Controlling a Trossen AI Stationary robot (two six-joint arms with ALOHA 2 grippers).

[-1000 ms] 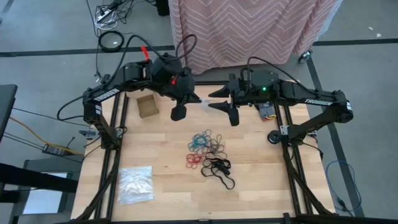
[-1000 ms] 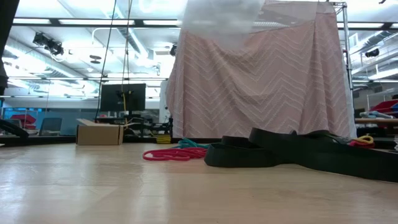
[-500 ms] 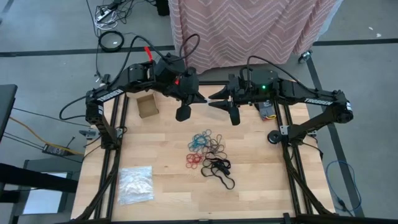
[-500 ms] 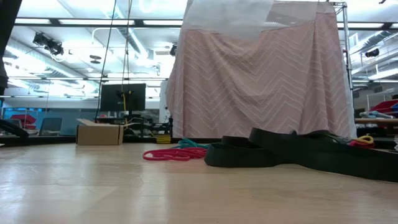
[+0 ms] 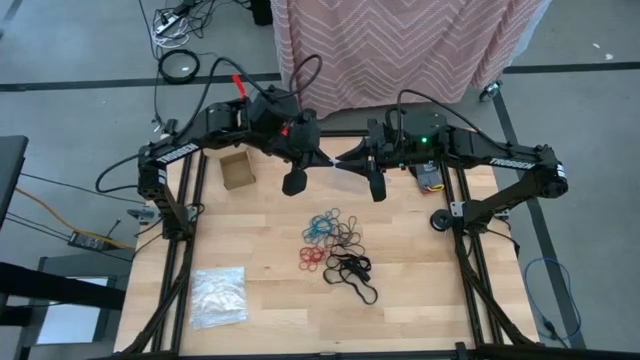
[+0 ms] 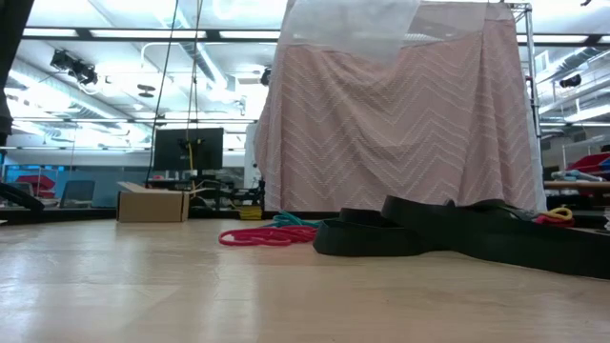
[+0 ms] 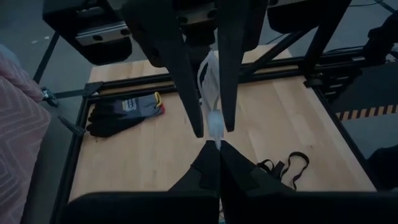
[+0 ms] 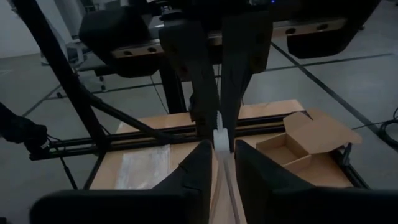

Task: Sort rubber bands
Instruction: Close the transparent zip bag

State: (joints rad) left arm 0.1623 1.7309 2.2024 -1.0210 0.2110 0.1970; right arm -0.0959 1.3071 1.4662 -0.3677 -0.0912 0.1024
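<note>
Overhead, the high view shows both arms meeting above the far edge of the wooden table (image 5: 260, 250), the left gripper (image 5: 318, 160) and right gripper (image 5: 342, 159) tip to tip, with a clear plastic bag (image 5: 330, 160) barely visible between them. That view alone places the rubber bands (image 5: 335, 243) in a loose heap near the table's centre, teal and red loops toward the left side, tan ones in the middle and larger black loops toward the near edge; a second clear bag (image 5: 218, 296) lies flat at the near left corner and a small cardboard box (image 5: 238, 170) sits at the far left. The left wrist view shows what the overhead cannot: the left fingers (image 7: 202, 171) pressed together on the crinkled bag, while the right arm's fingers (image 7: 186, 87) stand a little apart on either side of the same bag; a pair of dark gloves (image 7: 124, 115) lies on the table beyond. The right wrist view confirms a narrow gap between the right fingers (image 8: 202, 165) around the bag's strip. The low view shows neither gripper, only the bag hanging at the top and the bands at table level before a pink cloth (image 6: 400, 133).
</note>
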